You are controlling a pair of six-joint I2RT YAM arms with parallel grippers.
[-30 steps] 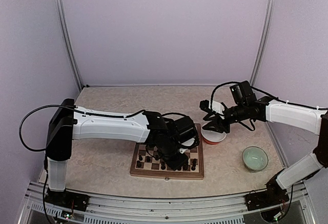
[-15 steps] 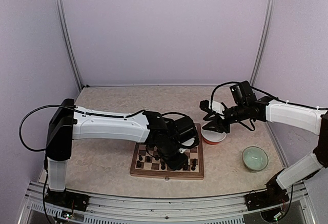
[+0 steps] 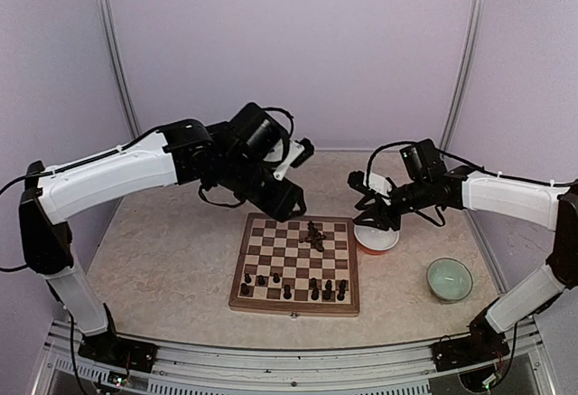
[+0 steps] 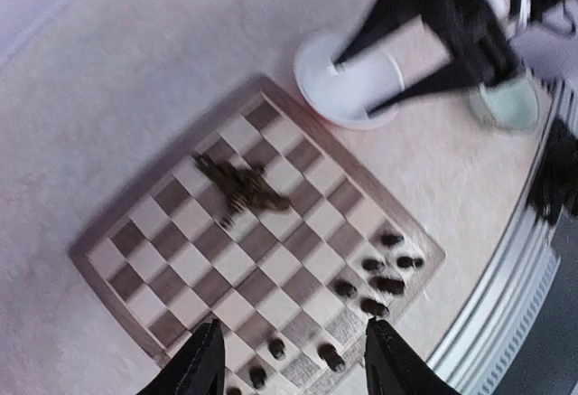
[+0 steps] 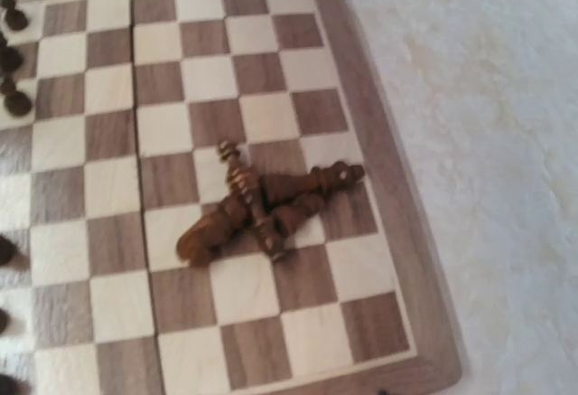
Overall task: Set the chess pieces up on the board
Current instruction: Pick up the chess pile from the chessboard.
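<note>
- Left tool (image 4: pixel 293 361) hangs high above the board (image 3: pixel 271 252), off its upper left corner in the top view. Its jaws are about half parted and empty, and the fingertips (image 4: pixel 206 363) frame a few dark pieces on the board below.
- Brown pieces (image 5: pixel 262 205) lie toppled in one heap on the board, right of centre and near its far edge in the top view. None of them stands.
- Their long axes all lie flat on the squares. In the right wrist view the longest runs from lower left to upper right, with its knobbed head at the upper right. A thinner one crosses it from upper left to lower right, and shorter ones are tangled at the crossing.
- Dark pieces (image 3: pixel 298 285) stand upright along the board's lower rows, well apart from the heap.
- The step in hand, as I judge it, is to lift one brown piece and stand it on its square.
  - Take an outer piece of the heap first.
  - Set the jaws across its narrow waist, square to its long axis.
  - Come straight down so the neighbours do not roll.
  - Set it base-first and let go only once it is upright.
- Right tool (image 3: pixel 370 214) hovers over the white bowl (image 3: pixel 377 243) just right of the board. Its jaws are parted and nothing shows between them.
- Green bowl (image 3: pixel 449 279) sits on the counter (image 3: pixel 181 259) at lower right, well apart.
</note>
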